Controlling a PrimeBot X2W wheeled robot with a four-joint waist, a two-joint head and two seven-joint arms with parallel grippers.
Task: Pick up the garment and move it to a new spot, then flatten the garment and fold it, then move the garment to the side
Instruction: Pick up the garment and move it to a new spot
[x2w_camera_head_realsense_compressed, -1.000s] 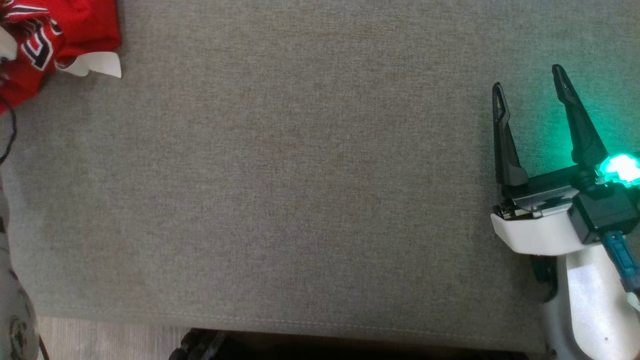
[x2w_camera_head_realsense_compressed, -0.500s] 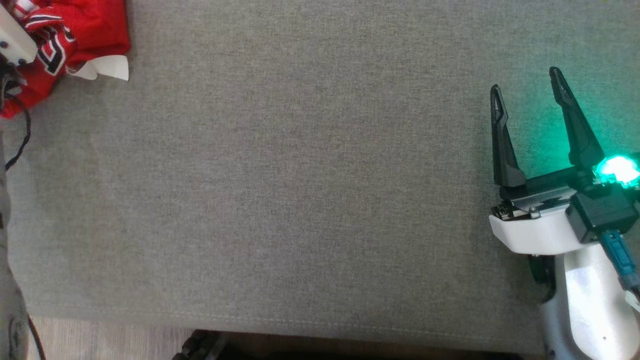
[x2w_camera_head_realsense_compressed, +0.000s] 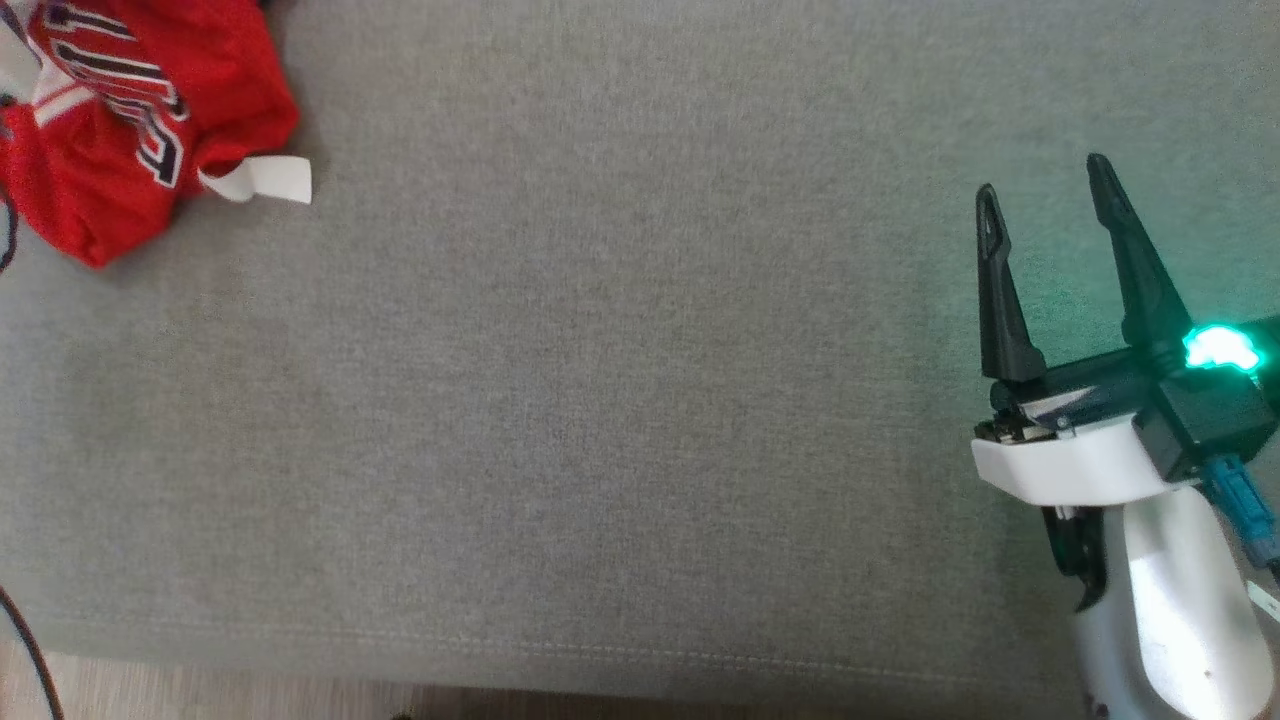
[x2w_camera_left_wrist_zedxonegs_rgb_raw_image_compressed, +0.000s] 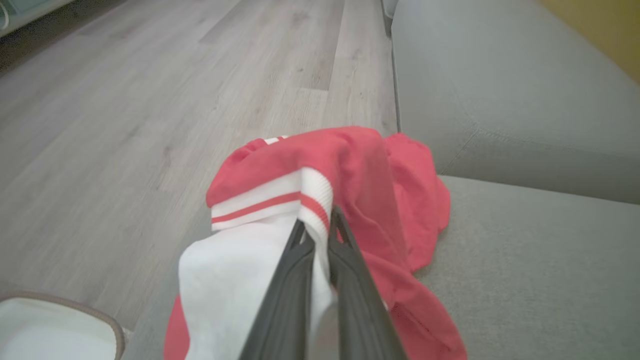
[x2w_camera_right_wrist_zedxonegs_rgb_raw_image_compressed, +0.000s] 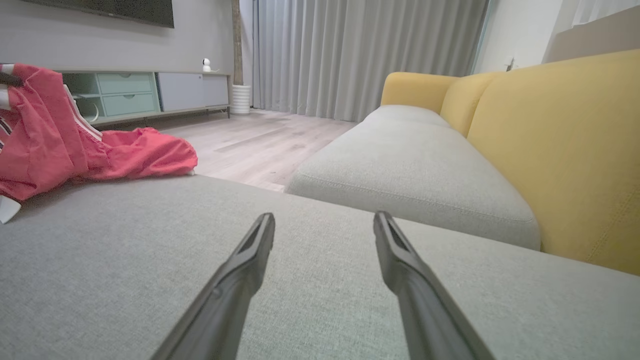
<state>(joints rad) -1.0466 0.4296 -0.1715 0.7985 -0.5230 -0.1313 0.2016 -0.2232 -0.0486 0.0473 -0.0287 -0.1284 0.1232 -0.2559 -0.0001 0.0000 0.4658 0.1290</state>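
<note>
Head view, looking down: the red garment (x2w_camera_head_realsense_compressed: 150, 110) lay bunched at the far left corner of the grey seat cushion (x2w_camera_head_realsense_compressed: 600, 400). Dark-and-white lettering faced up. A white tag (x2w_camera_head_realsense_compressed: 265, 180) stuck out from its right edge onto the cushion.

The right gripper (x2w_camera_head_realsense_compressed: 1040, 180) sat at the right side, well apart from the garment. Its fingers were spread wide with nothing between them, and bare cushion lay beneath. A green light (x2w_camera_head_realsense_compressed: 1215, 348) glowed on its wrist.

The left wrist view gave the grip itself. The left gripper (x2w_camera_left_wrist_zedxonegs_rgb_raw_image_compressed: 320, 225) was clenched, its fingers nearly together and pinching the garment's white ribbed band (x2w_camera_left_wrist_zedxonegs_rgb_raw_image_compressed: 280, 200) with its red stripes. Red cloth draped over and around the fingertips and spilled down onto the cushion near its edge. The wooden floor (x2w_camera_left_wrist_zedxonegs_rgb_raw_image_compressed: 150, 125) lay beyond that edge. A pale, brown-rimmed object (x2w_camera_left_wrist_zedxonegs_rgb_raw_image_compressed: 50, 325) sat at the lower left, too cropped to identify.

The right wrist view gave the side-on height. The garment's nearer part stood raised at the frame's left edge, and the rest trailed flat across the cushion.

This view also took in the room:
- a second grey cushion (x2w_camera_right_wrist_zedxonegs_rgb_raw_image_compressed: 415, 165), set against the yellow backrest (x2w_camera_right_wrist_zedxonegs_rgb_raw_image_compressed: 560, 150);
- grey curtains (x2w_camera_right_wrist_zedxonegs_rgb_raw_image_compressed: 360, 55);
- a low cabinet (x2w_camera_right_wrist_zedxonegs_rgb_raw_image_compressed: 150, 92) along the far wall.
</note>
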